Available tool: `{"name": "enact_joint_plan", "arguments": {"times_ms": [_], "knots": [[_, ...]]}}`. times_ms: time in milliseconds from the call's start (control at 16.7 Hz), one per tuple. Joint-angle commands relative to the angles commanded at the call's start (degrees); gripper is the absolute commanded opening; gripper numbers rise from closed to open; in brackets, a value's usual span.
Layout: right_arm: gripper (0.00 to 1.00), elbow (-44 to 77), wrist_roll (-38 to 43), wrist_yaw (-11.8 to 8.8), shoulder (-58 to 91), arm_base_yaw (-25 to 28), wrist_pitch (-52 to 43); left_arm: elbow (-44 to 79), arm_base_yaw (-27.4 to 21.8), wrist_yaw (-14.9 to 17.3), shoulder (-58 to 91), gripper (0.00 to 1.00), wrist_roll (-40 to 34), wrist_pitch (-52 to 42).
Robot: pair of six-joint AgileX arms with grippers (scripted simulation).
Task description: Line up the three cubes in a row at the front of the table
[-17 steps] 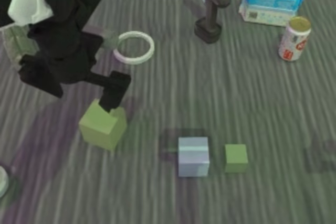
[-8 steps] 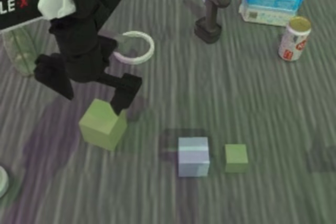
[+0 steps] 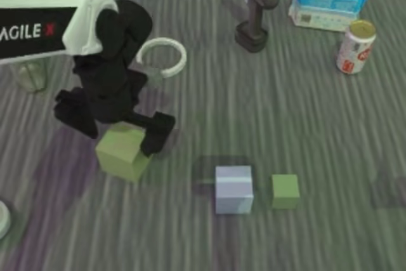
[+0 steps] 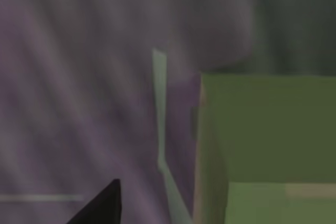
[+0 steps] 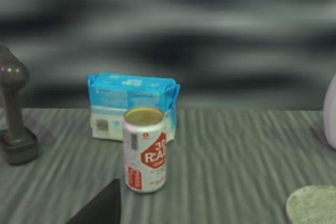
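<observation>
Since the earlier frames, the left end effector (image 3: 113, 128) has descended over the large olive-green cube (image 3: 122, 153) at the near left of the desk (image 3: 304, 125); its fingers (image 3: 157, 132) are spread and straddle the cube. To the right, the lavender-blue cube (image 3: 233, 189) sits just beside the small dark green cube (image 3: 285, 191), apart, near the front edge. The right end effector is not visible from above.
</observation>
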Motion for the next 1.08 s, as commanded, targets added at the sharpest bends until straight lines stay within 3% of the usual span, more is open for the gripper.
{"name": "enact_joint_plan", "arguments": {"times_ms": [180, 480, 1080], "knots": [[1.00, 0.0, 0.0, 0.0, 0.0, 0.0, 0.0, -3.6, 0.0, 0.0, 2.2, 1.00, 0.0, 5.7], [1.00, 0.0, 0.0, 0.0, 0.0, 0.0, 0.0, -4.2, 0.0, 0.0, 2.6, 1.00, 0.0, 6.5], [1.00, 0.0, 0.0, 0.0, 0.0, 0.0, 0.0, -4.2, 0.0, 0.0, 2.6, 0.25, 0.0, 6.5]]}}
